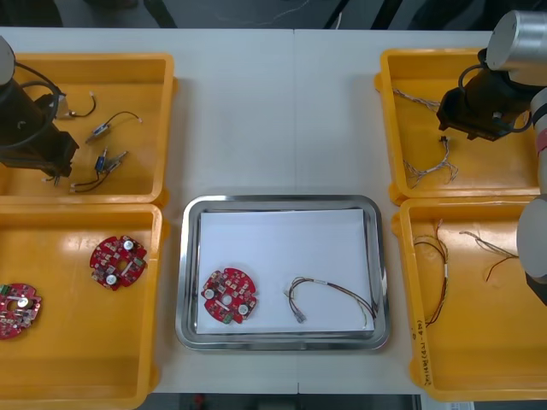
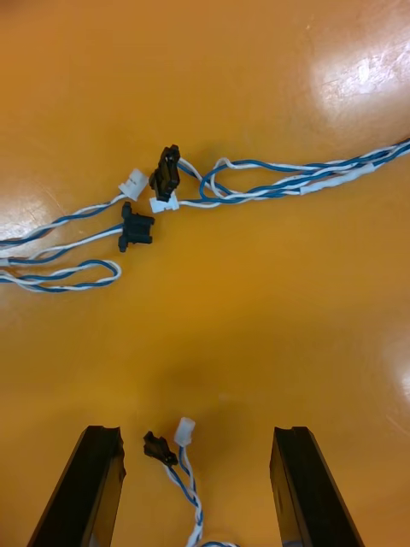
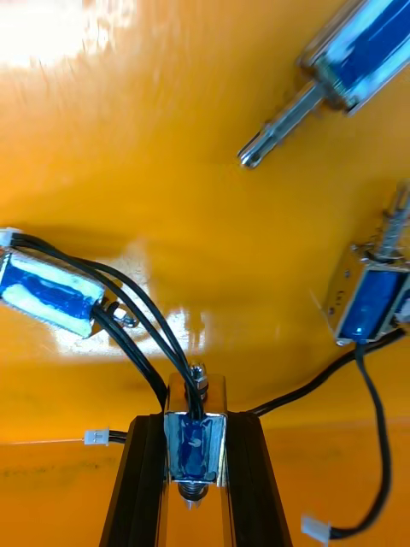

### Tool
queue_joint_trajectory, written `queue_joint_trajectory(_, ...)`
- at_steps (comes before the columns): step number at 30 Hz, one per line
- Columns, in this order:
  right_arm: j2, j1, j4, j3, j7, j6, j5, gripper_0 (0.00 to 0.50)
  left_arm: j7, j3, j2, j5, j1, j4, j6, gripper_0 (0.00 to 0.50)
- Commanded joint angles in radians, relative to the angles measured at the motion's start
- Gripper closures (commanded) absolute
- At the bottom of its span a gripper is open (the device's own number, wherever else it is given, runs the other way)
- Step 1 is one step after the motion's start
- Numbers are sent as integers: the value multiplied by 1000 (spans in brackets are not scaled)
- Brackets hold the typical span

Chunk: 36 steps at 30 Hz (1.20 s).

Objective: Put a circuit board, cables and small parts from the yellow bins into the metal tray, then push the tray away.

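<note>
Near the near edge of the far-left bin (image 1: 85, 60), toward its left corner, the part (image 3: 195, 444) sits clamped between the fingers of my left gripper (image 3: 195, 423), held across its blue-wrapped body. Black leads (image 3: 141, 329) run from it over a second part (image 3: 47, 291) lying just beside. To do this step well, I judge I should lift straight up and slowly, watching that the leads slide free rather than drag that neighbour along. Then I would carry the part to the bare white floor of the tray (image 1: 184, 273), clear of the board (image 1: 229, 295) and cable (image 1: 329, 295) lying there. At the middle of the far-right bin (image 1: 444, 53) my right gripper (image 2: 196, 436) hovers with fingers apart, the end of a blue-white cable (image 2: 190, 491) between them. It should come down squarely and close on the wire behind the connectors
</note>
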Motion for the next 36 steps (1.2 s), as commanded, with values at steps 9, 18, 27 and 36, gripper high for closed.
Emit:
queue_joint_trajectory(9, 28, -34, -14, -19, -33, -40, 16, 0, -206, 78, 18, -56, -53, -68, 37, 500)
queue_joint_trajectory(18, 28, -8, -14, -11, -35, -43, 17, 0, -293, 136, 40, -92, -53, -74, 92, 500)
queue_joint_trajectory(27, 28, 26, -13, -8, -31, -78, 16, 0, -290, 187, 46, -119, -65, -110, 175, 500)
queue_joint_trajectory(36, 28, 41, -14, -8, -35, -78, 6, 0, -275, 187, 63, -119, -123, -111, 258, 500)
